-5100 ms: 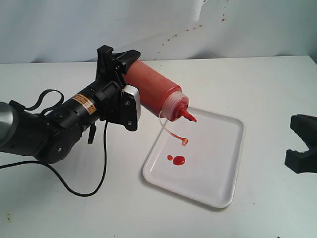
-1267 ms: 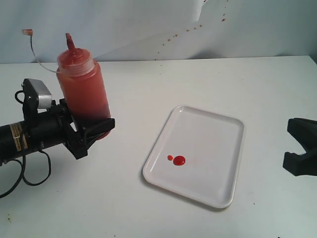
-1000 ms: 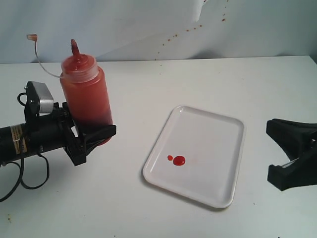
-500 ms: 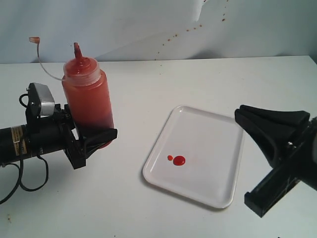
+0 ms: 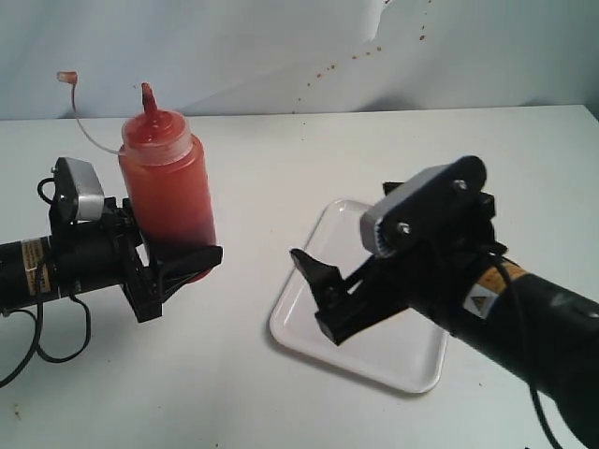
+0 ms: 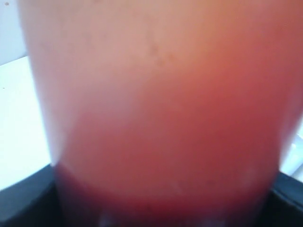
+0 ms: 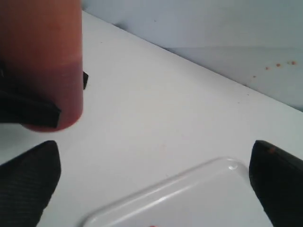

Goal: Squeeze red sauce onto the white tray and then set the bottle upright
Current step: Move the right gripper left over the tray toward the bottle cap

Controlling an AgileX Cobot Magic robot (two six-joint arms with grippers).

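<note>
— Where's the bottle?
— Upright on the desk, at the left and well apart from the white tray. Red sauce shows through its wall (the cap sticks out on its tether).
— Held?
— Yes, the left end effector is clamped around its lower part.
— And the right one?
— The right end effector hangs over the tray's edge nearest the bottle, fingers spread wide, nothing between them.

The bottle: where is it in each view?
Exterior view: the bottle stands upright at the left.
Left wrist view: the bottle fills almost the whole picture.
Right wrist view: bottle cut off at a corner, beyond the white tray.
Shared landmark: black fingers of the left end effector at its base.
</note>
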